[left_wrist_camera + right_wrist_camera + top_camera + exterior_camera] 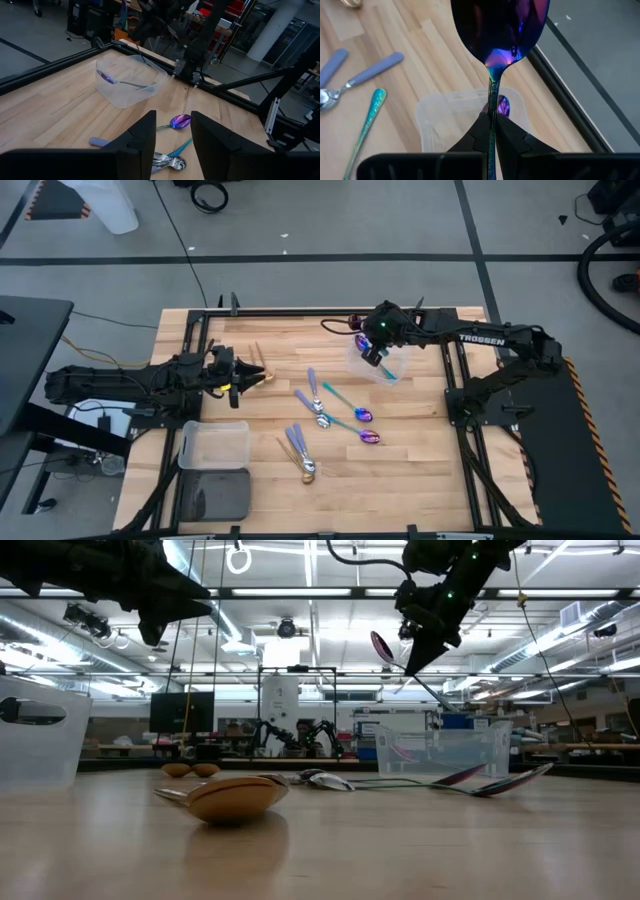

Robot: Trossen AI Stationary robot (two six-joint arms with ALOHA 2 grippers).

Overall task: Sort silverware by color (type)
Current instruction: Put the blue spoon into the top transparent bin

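Overhead, right claw [491, 131] pinches iridescent spoon [499, 30], handle hidden below.

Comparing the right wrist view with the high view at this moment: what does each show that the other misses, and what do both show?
Only the right wrist view shows the right gripper shut on the handle of the iridescent spoon, and a second iridescent piece lying in the clear container below.

Only the high view shows the left gripper beside the gold utensils, and another clear container and a dark gray tray at the table's near left.

Both show the right gripper over that clear container, and the lavender-handled spoons on the wood.
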